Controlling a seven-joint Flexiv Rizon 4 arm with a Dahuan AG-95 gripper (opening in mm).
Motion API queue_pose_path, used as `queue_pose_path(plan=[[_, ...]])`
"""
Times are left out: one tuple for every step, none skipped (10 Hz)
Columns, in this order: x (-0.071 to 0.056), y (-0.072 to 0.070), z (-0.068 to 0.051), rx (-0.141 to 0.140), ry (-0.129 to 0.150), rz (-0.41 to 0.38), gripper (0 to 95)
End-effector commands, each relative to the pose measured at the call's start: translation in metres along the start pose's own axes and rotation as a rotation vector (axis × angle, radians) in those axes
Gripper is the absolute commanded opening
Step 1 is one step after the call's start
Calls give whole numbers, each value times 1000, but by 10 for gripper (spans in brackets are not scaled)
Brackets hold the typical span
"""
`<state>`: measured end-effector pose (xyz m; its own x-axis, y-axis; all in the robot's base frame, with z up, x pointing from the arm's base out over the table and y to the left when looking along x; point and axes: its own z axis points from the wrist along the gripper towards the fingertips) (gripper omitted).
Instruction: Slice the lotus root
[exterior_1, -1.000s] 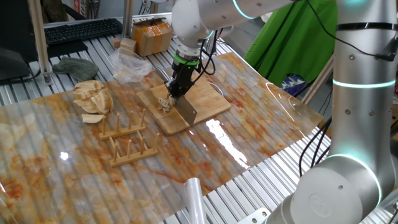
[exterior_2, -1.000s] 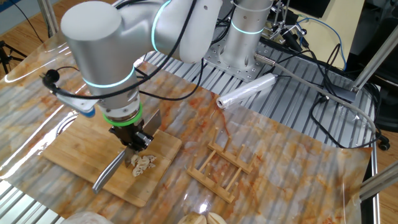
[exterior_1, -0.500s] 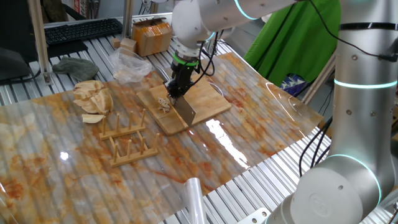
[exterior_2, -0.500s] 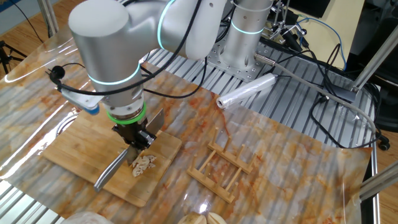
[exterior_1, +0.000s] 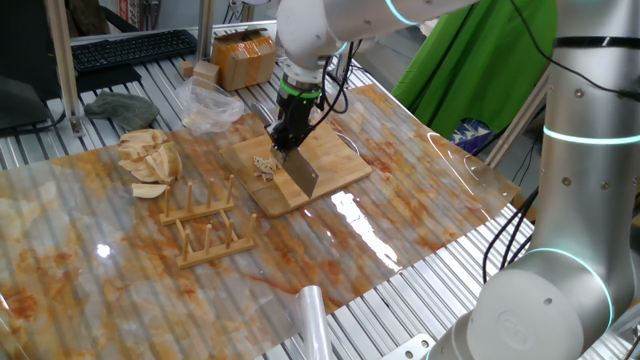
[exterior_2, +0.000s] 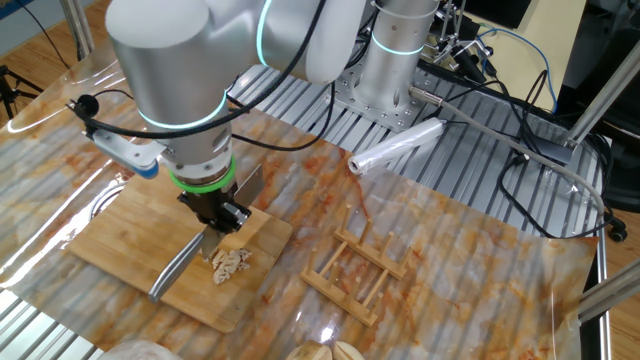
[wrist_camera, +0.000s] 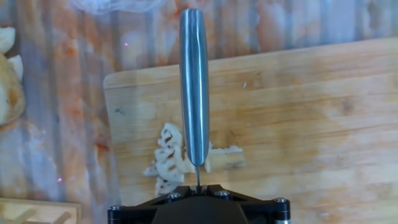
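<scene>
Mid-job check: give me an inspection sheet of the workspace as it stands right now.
Surface: table under a marbled orange, glossy sheet; wooden cutting board on it.
Job's things: lotus root in thin slices on the board; cleaver raised, blade above the slices in the hand view.
Clutter: heap of pale wedges, wooden rack, clear plastic bag, film roll, cardboard box.
Gripper: gripper shut on the cleaver's blade next to the handle, fingers not seen apart.
Cables: black cables behind the robot base; one trails off the table's side.
Surroundings: keyboard, green cloth.
</scene>
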<state>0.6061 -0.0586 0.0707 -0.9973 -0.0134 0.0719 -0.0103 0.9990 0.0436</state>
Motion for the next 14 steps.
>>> queue_pose_path(plan=[[2, -2, -10, 15, -1, -2, 0], [2, -5, -14, 13, -5, -17, 0], [2, -7, -15, 12, -7, -23, 0], [2, -12, -14, 12, -10, -47, 0], [2, -14, -14, 12, -10, -51, 0], [2, -14, -14, 13, -11, -54, 0], [2, -14, -14, 14, -12, -57, 0], [2, -16, -13, 14, -12, -64, 0], [3, -17, -13, 15, -16, -66, 0], [2, -17, -13, 18, -15, -66, 0], [2, -17, -14, 17, -16, -67, 0], [1, -17, -14, 16, -16, -68, 0], [1, -17, -14, 16, -16, -68, 0], [1, -17, -12, 18, -16, -68, 0]])
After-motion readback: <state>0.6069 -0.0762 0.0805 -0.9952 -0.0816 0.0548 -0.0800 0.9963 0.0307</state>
